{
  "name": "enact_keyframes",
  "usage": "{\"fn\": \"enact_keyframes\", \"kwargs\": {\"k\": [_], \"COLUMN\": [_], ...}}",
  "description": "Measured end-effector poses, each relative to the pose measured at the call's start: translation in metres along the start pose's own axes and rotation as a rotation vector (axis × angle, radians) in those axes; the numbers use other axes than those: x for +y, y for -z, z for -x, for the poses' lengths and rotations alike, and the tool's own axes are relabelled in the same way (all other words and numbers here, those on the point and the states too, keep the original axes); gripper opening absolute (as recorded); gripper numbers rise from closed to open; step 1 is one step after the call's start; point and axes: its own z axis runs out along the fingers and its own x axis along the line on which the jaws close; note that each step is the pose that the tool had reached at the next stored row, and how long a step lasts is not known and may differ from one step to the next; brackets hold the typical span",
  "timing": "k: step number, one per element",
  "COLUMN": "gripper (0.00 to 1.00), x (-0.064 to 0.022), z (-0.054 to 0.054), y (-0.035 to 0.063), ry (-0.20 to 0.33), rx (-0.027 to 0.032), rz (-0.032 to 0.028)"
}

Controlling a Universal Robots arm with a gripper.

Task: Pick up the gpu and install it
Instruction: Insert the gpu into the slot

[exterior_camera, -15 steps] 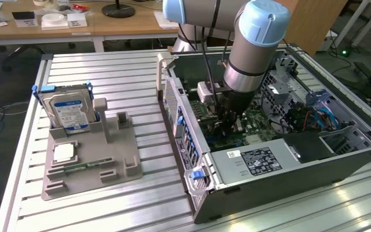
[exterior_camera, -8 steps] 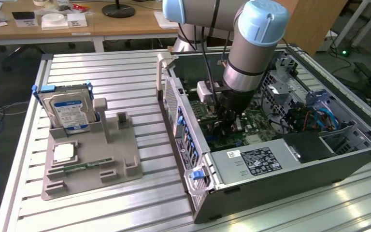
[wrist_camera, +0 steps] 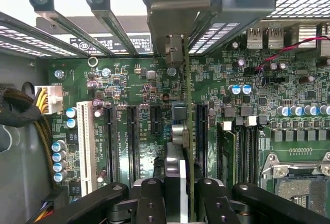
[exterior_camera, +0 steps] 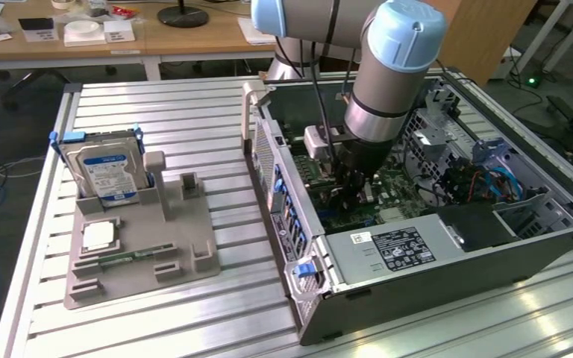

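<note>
Inside the open grey computer case (exterior_camera: 406, 261), the black pincer (wrist_camera: 178, 190) is clamped on the thin, rigid, light, fragile green gpu (wrist_camera: 187, 131), edge-held above the green motherboard (wrist_camera: 149, 95).

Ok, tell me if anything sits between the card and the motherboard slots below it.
Nothing visible does. The hand holds the gpu edge-on above the motherboard, inside the open computer case. The black slots beside the card look bare, but the card's own edge hides the spot directly beneath it.
</note>
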Motion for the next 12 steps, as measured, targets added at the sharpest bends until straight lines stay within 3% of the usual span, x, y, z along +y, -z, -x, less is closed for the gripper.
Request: {"fn": "enact_keyframes", "kwargs": {"k": [12], "gripper": [0.29], "x": [0.0], "z": [-0.0001], "y": [-0.0047], "ry": [0.0], "rx": [0.0001], "rz": [0.0001]}}
